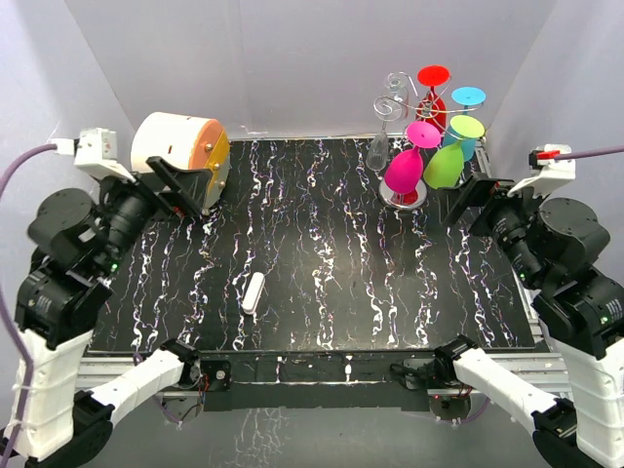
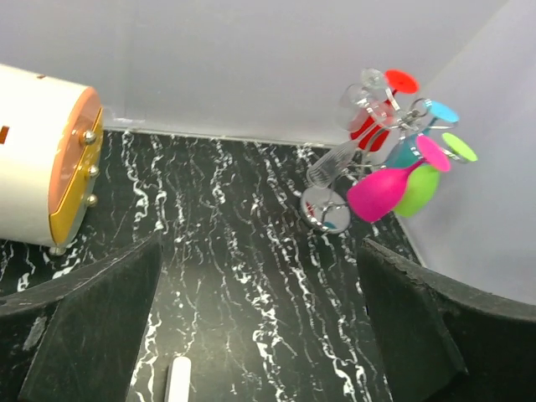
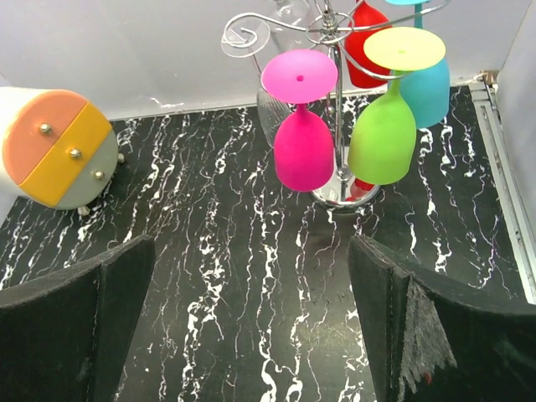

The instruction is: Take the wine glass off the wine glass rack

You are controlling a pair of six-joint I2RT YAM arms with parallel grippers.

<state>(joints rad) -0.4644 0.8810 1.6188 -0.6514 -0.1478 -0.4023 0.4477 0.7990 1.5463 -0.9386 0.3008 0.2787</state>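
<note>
The silver wire wine glass rack (image 1: 391, 198) stands at the back right of the black marbled table. Glasses hang upside down from its scroll arms: a magenta one (image 1: 404, 169), a green one (image 1: 444, 167), a red one (image 1: 433, 94), a cyan one (image 1: 467, 109) and a clear one (image 1: 379, 151). My right gripper (image 1: 468, 201) is open and empty, just right of the rack. In the right wrist view the magenta glass (image 3: 303, 152) and the green glass (image 3: 383, 138) hang ahead of the open gripper (image 3: 251, 251). My left gripper (image 1: 181, 185) is open and empty at the far left.
A cream drum (image 1: 178, 154) with an orange and yellow face lies at the back left, right behind my left gripper. A small white cylinder (image 1: 253, 292) lies on the table near the front middle. White walls close in the back and both sides.
</note>
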